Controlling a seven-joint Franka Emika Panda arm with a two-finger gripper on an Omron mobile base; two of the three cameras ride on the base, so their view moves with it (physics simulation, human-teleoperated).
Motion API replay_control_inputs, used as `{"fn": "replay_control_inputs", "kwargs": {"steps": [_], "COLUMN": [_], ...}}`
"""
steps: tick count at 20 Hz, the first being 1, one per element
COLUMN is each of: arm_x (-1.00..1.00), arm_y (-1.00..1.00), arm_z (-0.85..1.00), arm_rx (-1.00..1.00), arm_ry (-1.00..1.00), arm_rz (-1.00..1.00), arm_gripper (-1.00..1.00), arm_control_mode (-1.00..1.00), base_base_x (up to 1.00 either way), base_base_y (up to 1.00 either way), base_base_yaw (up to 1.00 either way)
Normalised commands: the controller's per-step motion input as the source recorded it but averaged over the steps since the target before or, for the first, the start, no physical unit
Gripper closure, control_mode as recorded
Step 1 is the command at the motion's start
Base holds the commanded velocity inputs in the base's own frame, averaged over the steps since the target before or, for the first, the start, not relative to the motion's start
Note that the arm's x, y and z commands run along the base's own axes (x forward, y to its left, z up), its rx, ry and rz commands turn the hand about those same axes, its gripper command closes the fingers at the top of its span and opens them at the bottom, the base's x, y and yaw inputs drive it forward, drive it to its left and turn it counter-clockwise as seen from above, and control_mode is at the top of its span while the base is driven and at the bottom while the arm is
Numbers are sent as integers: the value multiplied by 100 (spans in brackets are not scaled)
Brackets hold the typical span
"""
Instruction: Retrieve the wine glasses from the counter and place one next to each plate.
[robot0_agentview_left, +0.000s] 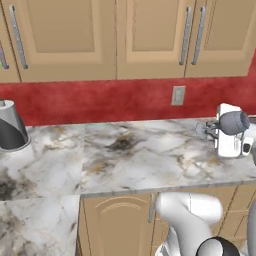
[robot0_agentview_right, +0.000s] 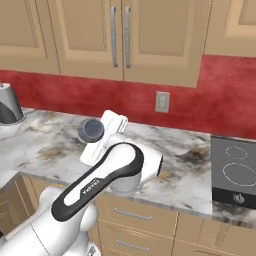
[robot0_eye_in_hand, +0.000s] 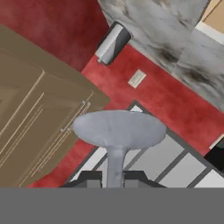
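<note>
My gripper (robot0_eye_in_hand: 114, 177) is shut on the thin stem of a grey-blue wine glass (robot0_eye_in_hand: 118, 129), whose round end spreads wide just beyond the fingertips. In the left base view the gripper (robot0_agentview_left: 210, 130) hangs over the right part of the marble counter (robot0_agentview_left: 140, 150) and points left, with the wine glass (robot0_agentview_left: 201, 131) showing small at its tip, lifted off the top. From the right base view my white hand (robot0_agentview_right: 107, 132) hovers over the counter (robot0_agentview_right: 190, 160); the glass's round end shows just left of it. The plates are out of view.
A grey appliance (robot0_agentview_left: 10, 130) (robot0_agentview_right: 7, 105) (robot0_eye_in_hand: 113, 43) stands at the counter's far left. A black cooktop (robot0_agentview_right: 235, 170) is set into the right end. A wall outlet (robot0_agentview_left: 178, 95) sits on the red wall under tan upper cabinets (robot0_agentview_left: 65, 35).
</note>
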Motion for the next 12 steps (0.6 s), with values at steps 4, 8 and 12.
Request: {"fn": "replay_control_inputs", "kwargs": {"steps": [4, 8, 12], "arm_x": [0, 0, 0], "arm_y": [0, 0, 0], "arm_z": [0, 0, 0], "arm_rx": [0, 0, 0], "arm_ry": [0, 0, 0], "arm_rz": [0, 0, 0], "arm_gripper": [100, 100, 100], "arm_control_mode": [100, 100, 100], "base_base_x": [-65, -85, -69], "base_base_y": [-55, -95, -100], "base_base_yaw": [0, 0, -6]}}
